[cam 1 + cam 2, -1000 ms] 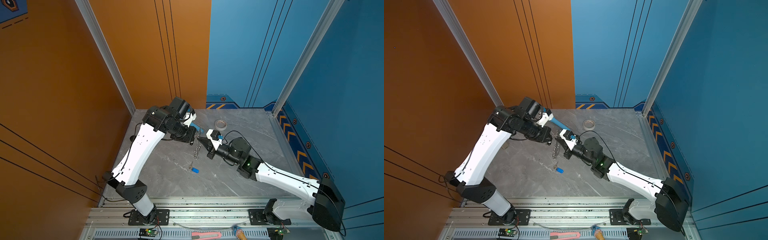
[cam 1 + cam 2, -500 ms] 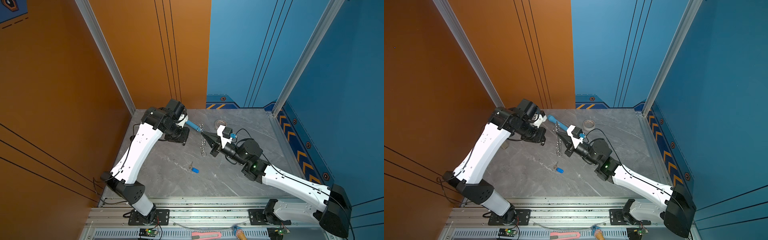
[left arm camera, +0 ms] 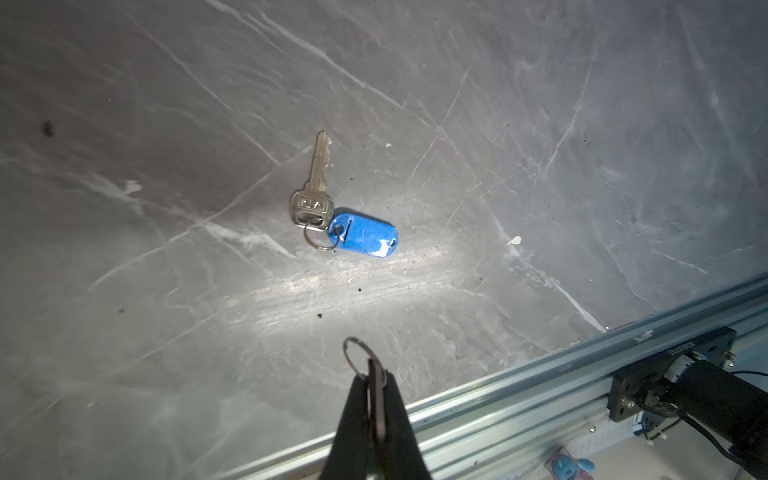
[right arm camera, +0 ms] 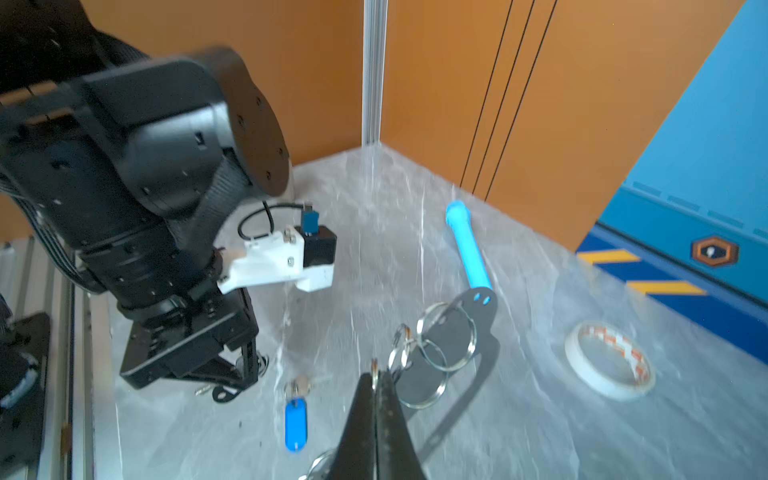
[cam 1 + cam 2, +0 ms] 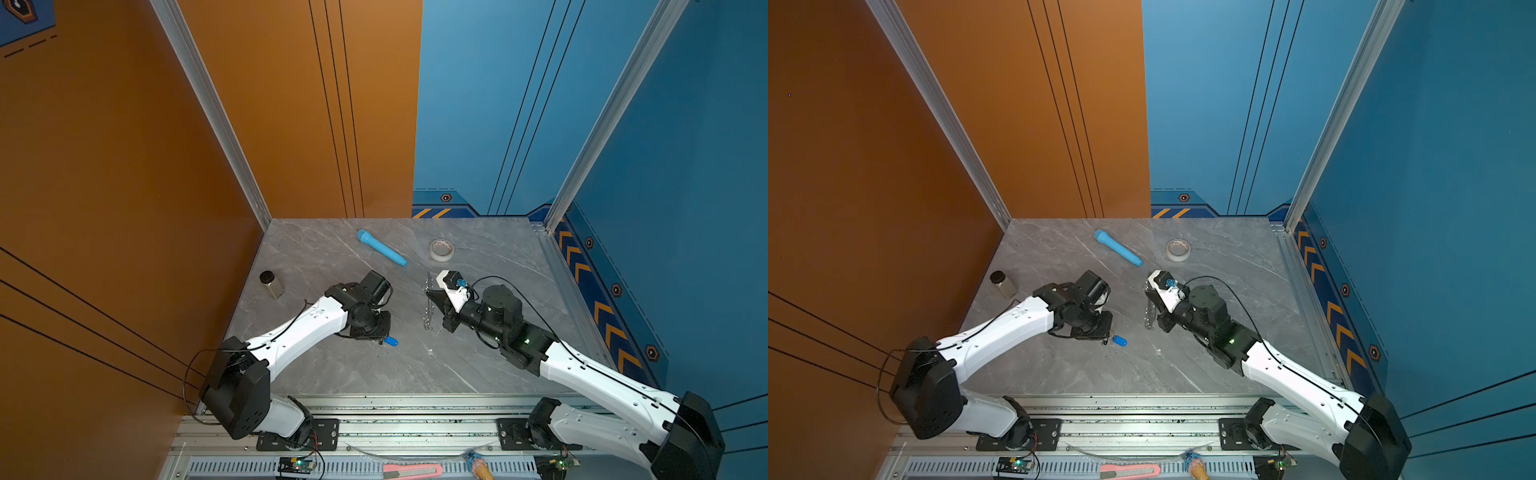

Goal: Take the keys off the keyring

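Left gripper point(image 3: 371, 375) is clamped shut on what appears to be a single key point(image 3: 377, 388), seen edge-on in the left wrist view, with its small wire ring point(image 3: 356, 353) standing clear of the jaws. In both top views this gripper points down at the centre of the frame. It is just beside a second key point(image 3: 314, 178) with a blue tag point(image 3: 362, 237), which lies flat on the grey marbled surface point(image 3: 166, 124) and is not touched by either arm.

To the right of centre, the right gripper point(image 4: 376, 372) has its jaws pressed together on a wire ring of the keyring point(image 4: 478, 316). The flat metal plate hangs from the gripper with several loose rings along its edge, and it appears as a thin vertical strip in a top view point(image 5: 428, 307).

Toward the upper middle of the surface, well apart from both arms, lie a long blue plastic tube point(image 5: 381, 248) and a whitish tape roll point(image 5: 441, 249). A small jar with a dark lid point(image 5: 271, 284) stands at the surface's left edge.
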You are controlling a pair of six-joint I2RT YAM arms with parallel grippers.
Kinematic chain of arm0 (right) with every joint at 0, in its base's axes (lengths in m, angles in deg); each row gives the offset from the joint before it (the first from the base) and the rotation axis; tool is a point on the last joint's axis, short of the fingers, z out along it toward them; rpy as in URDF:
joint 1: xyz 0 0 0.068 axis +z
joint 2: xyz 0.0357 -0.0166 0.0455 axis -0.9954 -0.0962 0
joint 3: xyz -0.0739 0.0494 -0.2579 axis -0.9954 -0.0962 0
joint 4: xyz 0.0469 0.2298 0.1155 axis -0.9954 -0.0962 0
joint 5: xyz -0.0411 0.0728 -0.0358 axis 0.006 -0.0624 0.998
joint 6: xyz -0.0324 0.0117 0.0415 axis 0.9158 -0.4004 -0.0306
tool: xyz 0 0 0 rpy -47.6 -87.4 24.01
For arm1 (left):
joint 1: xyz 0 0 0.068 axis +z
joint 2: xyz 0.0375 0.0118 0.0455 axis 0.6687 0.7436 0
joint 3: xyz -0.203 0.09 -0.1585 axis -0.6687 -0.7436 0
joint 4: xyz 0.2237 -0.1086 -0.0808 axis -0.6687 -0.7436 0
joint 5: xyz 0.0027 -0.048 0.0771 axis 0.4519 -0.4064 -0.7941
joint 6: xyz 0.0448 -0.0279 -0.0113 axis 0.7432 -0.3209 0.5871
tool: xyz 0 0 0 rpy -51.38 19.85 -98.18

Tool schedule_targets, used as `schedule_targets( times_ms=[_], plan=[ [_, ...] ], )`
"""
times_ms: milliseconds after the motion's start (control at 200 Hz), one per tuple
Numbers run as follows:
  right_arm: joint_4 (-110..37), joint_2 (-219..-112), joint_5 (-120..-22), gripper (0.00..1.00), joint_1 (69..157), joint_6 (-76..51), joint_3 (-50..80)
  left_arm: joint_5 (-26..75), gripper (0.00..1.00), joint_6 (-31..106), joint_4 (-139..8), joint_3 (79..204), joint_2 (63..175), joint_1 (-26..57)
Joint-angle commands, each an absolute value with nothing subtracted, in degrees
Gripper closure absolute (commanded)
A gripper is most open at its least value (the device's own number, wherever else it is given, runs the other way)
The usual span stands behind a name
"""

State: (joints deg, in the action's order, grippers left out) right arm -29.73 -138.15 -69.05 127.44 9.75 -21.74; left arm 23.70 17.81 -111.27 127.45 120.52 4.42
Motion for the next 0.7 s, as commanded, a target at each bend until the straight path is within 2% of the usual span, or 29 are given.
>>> schedule_targets(
  times_ms=[0,255,440,546,626,696],
  plan=[
    [-36.0,-138.0,-67.0,1.0,126.2,10.5,-23.6,21.6,1.0,13.6,-98.5,124.2,123.8,4.1],
    [-36.9,-143.6,-65.3,1.0,125.0,11.3,-24.2,22.2,0.85,14.7,-92.5,124.9,131.9,4.1],
    [-37.4,-148.0,-66.3,1.0,121.4,12.7,-22.9,22.0,0.56,15.4,-93.3,125.9,132.8,4.5],
    [-38.6,-151.4,-66.4,1.0,120.2,14.3,-21.2,21.5,0.49,16.5,-96.4,127.4,130.2,5.1],
    [-39.9,-154.6,-66.2,1.0,119.5,15.7,-19.0,21.2,0.4,17.8,-99.4,130.1,127.2,5.6],
    [-40.4,-157.0,-66.9,1.0,119.2,15.7,-17.3,22.0,0.37,18.8,-101.7,131.6,125.0,6.6]
  ],
)
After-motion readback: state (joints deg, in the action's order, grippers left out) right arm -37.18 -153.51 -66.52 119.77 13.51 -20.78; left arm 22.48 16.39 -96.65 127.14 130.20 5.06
